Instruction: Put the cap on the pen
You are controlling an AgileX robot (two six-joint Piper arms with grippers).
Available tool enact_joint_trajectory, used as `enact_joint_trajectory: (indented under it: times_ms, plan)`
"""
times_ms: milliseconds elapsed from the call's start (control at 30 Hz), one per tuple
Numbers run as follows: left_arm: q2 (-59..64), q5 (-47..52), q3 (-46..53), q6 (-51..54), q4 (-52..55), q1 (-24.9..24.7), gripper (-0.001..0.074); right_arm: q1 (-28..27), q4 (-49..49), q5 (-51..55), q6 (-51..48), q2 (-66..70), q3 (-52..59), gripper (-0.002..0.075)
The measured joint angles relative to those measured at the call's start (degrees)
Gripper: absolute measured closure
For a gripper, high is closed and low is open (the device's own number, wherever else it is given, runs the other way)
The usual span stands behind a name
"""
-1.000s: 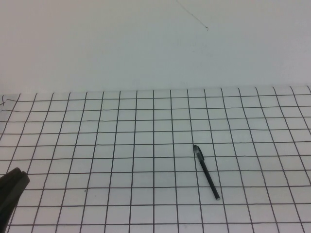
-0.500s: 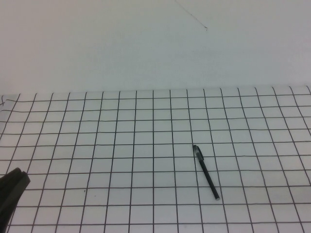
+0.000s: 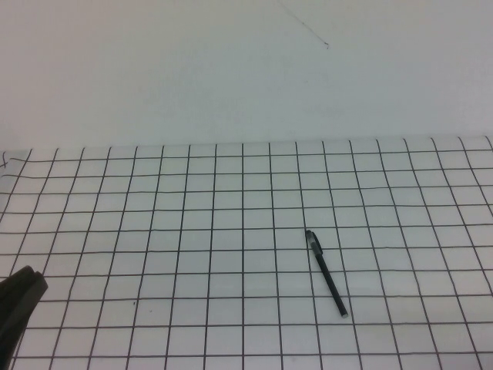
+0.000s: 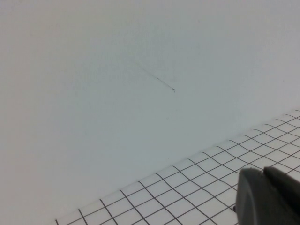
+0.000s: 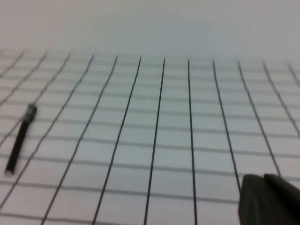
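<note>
A slim black pen [image 3: 326,274] lies flat on the gridded table [image 3: 192,231], right of centre, its greyish end pointing away from me. It also shows in the right wrist view as the pen [image 5: 19,139], far off to one side of my right gripper [image 5: 264,179]. That gripper is shut with nothing in it and is out of the high view. My left gripper [image 3: 31,279] sits low at the table's near left corner, shut and empty, far from the pen. In its own view the left gripper [image 4: 263,172] hangs over the grid.
A plain white wall [image 3: 231,69] rises behind the table, with a thin dark scratch [image 3: 308,27] on it. The black grid lines cover the whole tabletop.
</note>
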Motion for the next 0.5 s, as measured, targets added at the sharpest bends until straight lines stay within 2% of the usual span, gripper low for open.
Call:
enact_joint_trajectory:
  times_ms: [233,500]
  plan:
    - [0.00,0.00,0.00,0.00,0.00,0.00,0.0736,0.00,-0.31,-0.39,-5.66,0.00,0.00,0.0729]
    - [0.00,0.00,0.00,0.00,0.00,0.00,0.0736,0.00,0.14,-0.39,-5.66,0.00,0.00,0.0729]
